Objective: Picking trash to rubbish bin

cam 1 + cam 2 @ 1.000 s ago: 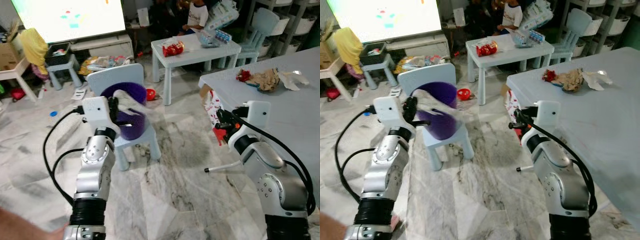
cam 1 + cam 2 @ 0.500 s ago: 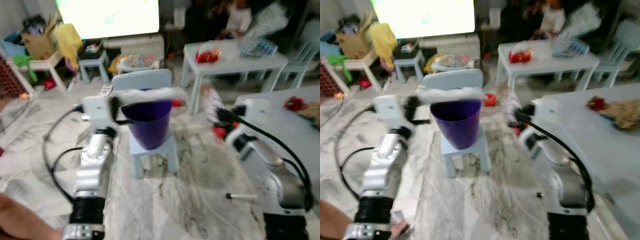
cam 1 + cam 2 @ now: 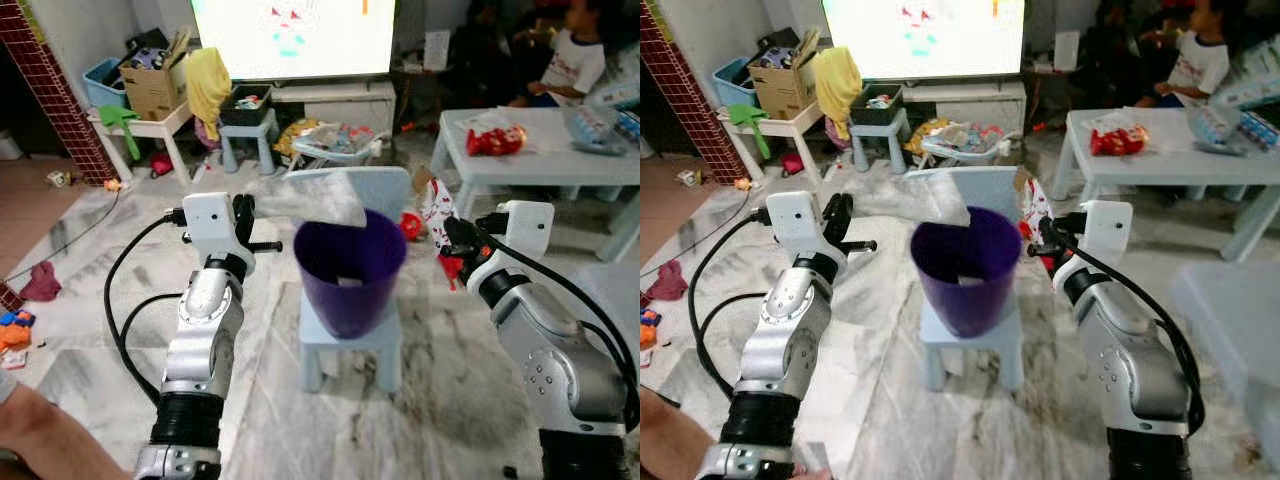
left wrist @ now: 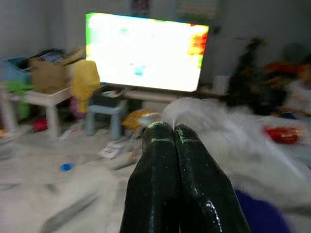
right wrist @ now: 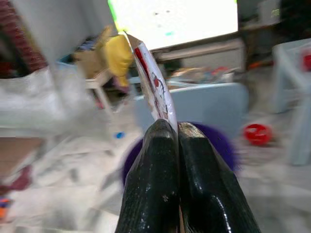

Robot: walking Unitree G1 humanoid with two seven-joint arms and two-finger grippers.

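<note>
From the head cameras, a deep purple plastic rubbish bin [image 3: 349,268] stands on the seat of a small pale blue child's chair [image 3: 352,345] on the grey marble floor [image 3: 450,400]. The left hand [image 3: 243,216] is raised just beside the bin's left side, its black fingers pinched on a crumpled sheet of translucent white plastic [image 3: 310,197] that stretches toward the bin's rim. The right hand [image 3: 449,236] is held up at the bin's right side, gripping a thin white and red printed wrapper [image 3: 437,212] that hangs beside the bin, apart from its rim. A small pale scrap [image 3: 348,282] lies inside the bin. Behind, a bright television screen [image 3: 292,36] glows above a low stand, and a pale blue surface [image 3: 540,140] carries a red snack packet [image 3: 495,139].

In the left wrist view, the two black fingers [image 4: 158,160] are pressed together, the blurred white plastic [image 4: 214,131] spreading out beyond their tips.

In the right wrist view, the fingers [image 5: 160,160] close flat on the wrapper [image 5: 154,83], which stands up from between them, with the purple bin [image 5: 224,150] and the chair back beyond.
</note>
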